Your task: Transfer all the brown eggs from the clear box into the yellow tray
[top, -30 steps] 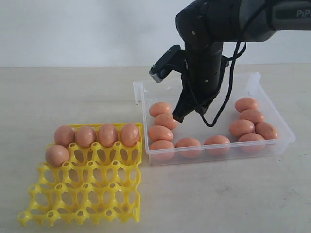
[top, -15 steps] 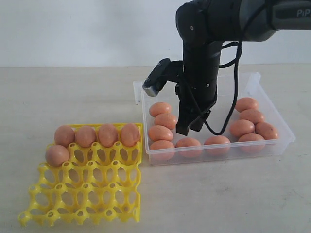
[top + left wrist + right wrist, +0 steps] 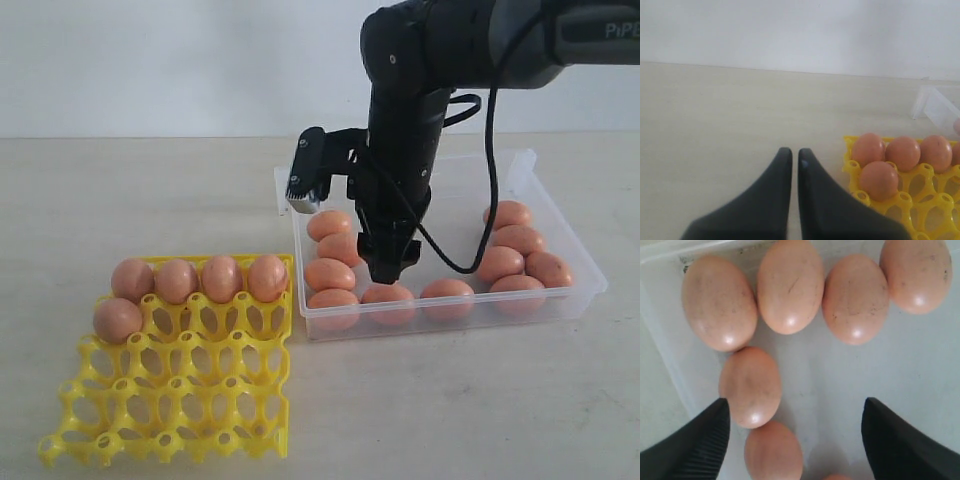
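Note:
The clear box (image 3: 560, 215) holds several brown eggs: a column at its left end (image 3: 330, 273), two along the front wall (image 3: 447, 292) and a cluster at the right end (image 3: 518, 238). My right gripper (image 3: 388, 270) points down into the box over the front-left eggs. It is open (image 3: 795, 405), with one egg (image 3: 772, 450) between its fingers and another (image 3: 750, 387) just past the ribbed finger (image 3: 705, 440). The yellow tray (image 3: 180, 380) carries several eggs (image 3: 221, 278) along its far row and one (image 3: 117, 320) in front of them. My left gripper (image 3: 791, 152) is shut and empty beside the tray (image 3: 900, 200).
The right arm's wrist camera housing (image 3: 305, 180) juts over the box's left wall. A corner of the clear box (image 3: 935, 105) shows past the tray. Bare tabletop (image 3: 450, 400) lies in front of the box and to the tray's left (image 3: 715, 125).
The right arm has turned at the wrist and dropped lower and toward the front of the box, so its fingers now hang over the front-left eggs. No egg has moved.

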{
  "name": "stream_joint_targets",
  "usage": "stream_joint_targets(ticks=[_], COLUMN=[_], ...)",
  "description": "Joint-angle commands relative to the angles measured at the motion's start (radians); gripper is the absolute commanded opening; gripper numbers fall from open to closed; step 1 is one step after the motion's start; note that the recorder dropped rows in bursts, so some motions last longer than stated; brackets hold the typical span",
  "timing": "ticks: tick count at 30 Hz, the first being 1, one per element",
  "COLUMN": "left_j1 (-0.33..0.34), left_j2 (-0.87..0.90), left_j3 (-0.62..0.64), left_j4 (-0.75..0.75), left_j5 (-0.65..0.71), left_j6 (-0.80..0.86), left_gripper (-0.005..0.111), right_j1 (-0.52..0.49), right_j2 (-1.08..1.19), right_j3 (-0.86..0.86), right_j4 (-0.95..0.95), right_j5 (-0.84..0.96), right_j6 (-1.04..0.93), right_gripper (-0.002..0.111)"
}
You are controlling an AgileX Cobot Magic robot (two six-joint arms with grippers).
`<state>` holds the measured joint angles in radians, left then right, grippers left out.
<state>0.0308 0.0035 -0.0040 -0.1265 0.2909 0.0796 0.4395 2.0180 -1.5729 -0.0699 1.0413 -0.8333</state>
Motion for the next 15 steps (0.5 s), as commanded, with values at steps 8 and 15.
stream_joint_targets(ticks=[8,15], left_j1=[-0.006,-0.006], left_j2=[-0.004,-0.004], left_j3=[0.004,0.004], left_j4=[0.005,0.005], left_j5=[-0.007,-0.007], left_j6=[0.000,0.000], left_gripper=[0.004,0.004], right_j1=[-0.001,-0.001], right_j2=[0.105,0.123], right_j3=[-0.005,-0.005], right_j4=[0.002,0.005], right_j5=[-0.027,-0.030], right_j6=[-0.014,-0.014], right_gripper=[0.063,0.063])
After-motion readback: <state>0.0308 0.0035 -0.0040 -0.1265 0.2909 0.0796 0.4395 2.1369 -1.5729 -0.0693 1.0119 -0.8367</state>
